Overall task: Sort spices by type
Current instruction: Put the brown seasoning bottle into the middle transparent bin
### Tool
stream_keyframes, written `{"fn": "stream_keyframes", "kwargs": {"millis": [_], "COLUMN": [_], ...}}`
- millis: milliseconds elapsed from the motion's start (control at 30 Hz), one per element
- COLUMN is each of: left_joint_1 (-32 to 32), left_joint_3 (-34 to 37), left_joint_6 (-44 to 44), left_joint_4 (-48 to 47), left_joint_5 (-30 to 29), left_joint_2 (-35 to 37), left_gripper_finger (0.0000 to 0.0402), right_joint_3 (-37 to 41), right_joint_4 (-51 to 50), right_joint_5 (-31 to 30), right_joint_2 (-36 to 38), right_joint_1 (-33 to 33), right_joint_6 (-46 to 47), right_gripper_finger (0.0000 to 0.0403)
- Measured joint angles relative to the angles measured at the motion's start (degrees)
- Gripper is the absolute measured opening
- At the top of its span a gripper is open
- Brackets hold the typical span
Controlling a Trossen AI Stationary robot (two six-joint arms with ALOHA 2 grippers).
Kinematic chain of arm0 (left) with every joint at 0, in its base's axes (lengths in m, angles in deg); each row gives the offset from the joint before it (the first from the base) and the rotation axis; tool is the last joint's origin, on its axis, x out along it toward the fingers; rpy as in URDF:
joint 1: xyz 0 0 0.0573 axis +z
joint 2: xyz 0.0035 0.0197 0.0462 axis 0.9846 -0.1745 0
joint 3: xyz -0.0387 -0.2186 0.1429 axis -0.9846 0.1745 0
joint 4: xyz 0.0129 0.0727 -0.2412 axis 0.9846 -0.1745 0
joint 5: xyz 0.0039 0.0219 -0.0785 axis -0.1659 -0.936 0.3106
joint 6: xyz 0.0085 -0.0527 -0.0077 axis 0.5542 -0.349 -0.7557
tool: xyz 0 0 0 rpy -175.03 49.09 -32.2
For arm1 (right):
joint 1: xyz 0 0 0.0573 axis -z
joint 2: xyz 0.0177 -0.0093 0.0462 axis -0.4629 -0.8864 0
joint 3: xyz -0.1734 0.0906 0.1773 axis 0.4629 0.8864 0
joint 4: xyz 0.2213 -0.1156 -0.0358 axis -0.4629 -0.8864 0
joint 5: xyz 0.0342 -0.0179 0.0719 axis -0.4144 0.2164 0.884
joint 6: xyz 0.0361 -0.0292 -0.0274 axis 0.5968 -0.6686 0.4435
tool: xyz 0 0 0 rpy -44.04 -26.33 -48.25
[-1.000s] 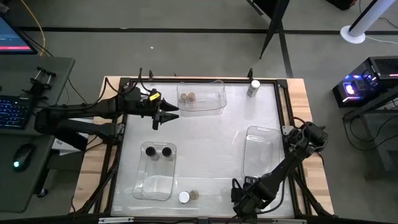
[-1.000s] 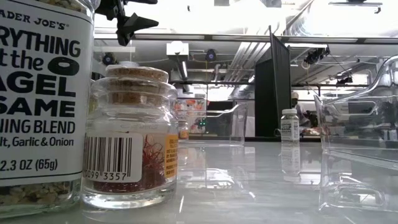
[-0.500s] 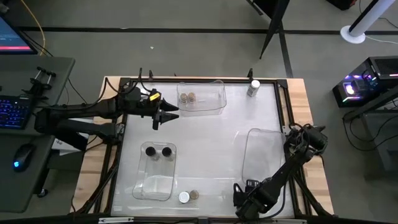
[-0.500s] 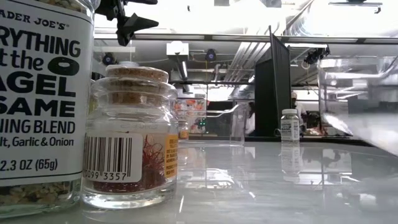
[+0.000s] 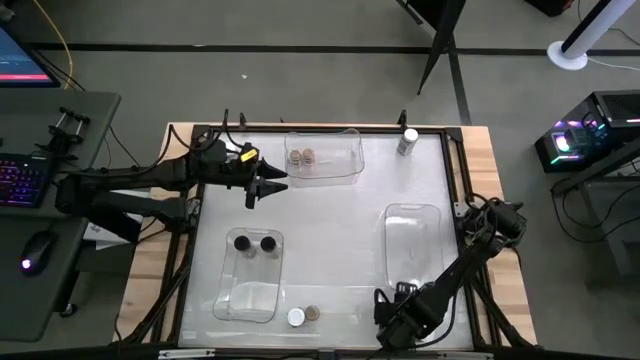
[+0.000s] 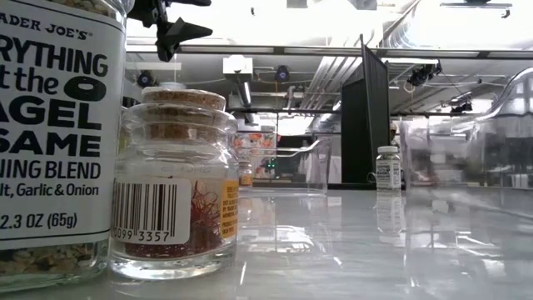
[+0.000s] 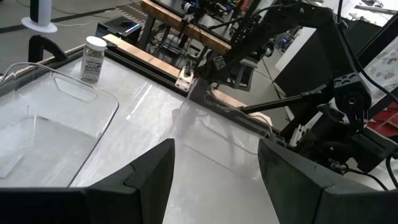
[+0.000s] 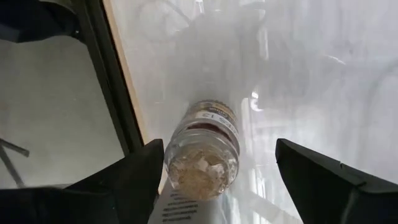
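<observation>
Right claw (image 5: 385, 318) low at table's front edge, fingers apart; left claw (image 5: 262, 186) raised, fingers apart.

A robotics lab or workshop is showing here: a keyboard (image 5: 22, 182) and mouse (image 5: 36, 250) are sitting on a desk at nine o'clock, a lit computer case (image 5: 585, 138) is glowing at three o'clock, and exposed ceiling ducts (image 6: 333, 71) are running overhead.
</observation>
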State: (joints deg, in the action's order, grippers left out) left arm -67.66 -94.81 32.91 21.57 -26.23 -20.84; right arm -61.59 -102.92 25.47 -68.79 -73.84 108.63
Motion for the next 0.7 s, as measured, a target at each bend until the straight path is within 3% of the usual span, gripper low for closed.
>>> {"fn": "stream_keyframes", "kwargs": {"millis": [400,700], "left_joint_1": [0.0,0.0], "left_joint_3": [0.0,0.0], "left_joint_6": [0.0,0.0], "left_joint_4": [0.0,0.0], "left_joint_5": [0.0,0.0], "left_joint_2": [0.0,0.0], "left_gripper_finger": [0.0218,0.0218], "right_joint_3": [-10.1,-14.8], "right_joint_4": [-11.9,-11.2], "right_joint_5": [-13.2,-13.7], "right_joint_2": [0.0,0.1], "right_joint_1": [0.1,-3.2], "right_joint_6": [-3.5,2.5], "right_gripper_finger": [0.0305,0.0305]}}
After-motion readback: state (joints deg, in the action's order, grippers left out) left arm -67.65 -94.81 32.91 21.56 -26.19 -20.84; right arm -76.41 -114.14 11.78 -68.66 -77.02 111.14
